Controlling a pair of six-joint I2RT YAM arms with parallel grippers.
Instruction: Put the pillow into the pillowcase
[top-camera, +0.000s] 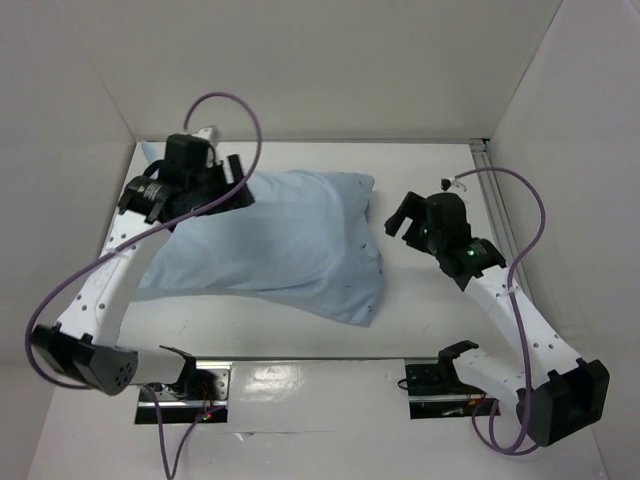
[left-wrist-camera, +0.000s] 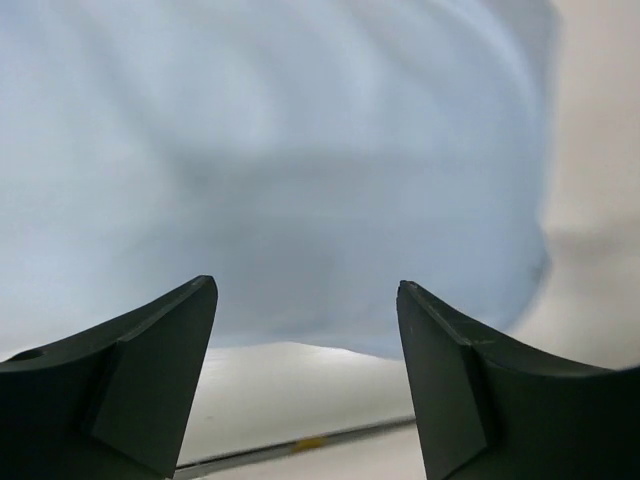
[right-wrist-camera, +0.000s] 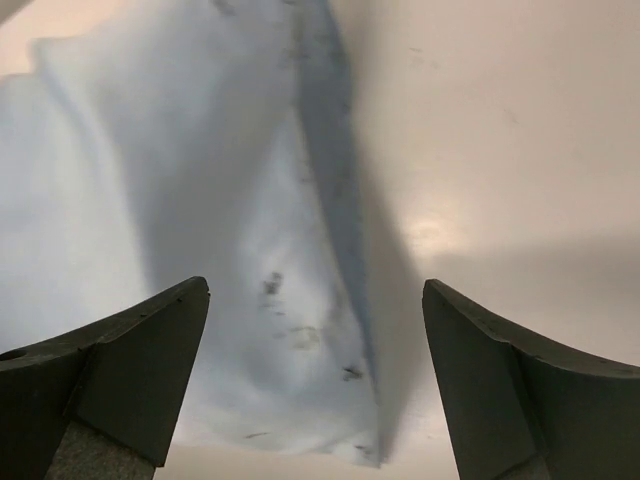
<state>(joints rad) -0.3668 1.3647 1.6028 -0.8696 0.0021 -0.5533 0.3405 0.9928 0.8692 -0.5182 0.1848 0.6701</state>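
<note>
The light blue pillowcase lies plump and filled out across the middle of the table, its right edge dotted with dark specks. No white pillow shows; it is hidden. My left gripper hangs over the case's far left corner, open, with only blue cloth and table beyond its fingers. My right gripper stands just off the case's right edge, also open, with nothing between its fingers. In the left wrist view the gripper is empty; so is the gripper in the right wrist view.
White walls close in the table on three sides. A metal rail runs along the far right. Shiny mounting plates sit at the near edge between the arm bases. A small white bit shows behind the left wrist.
</note>
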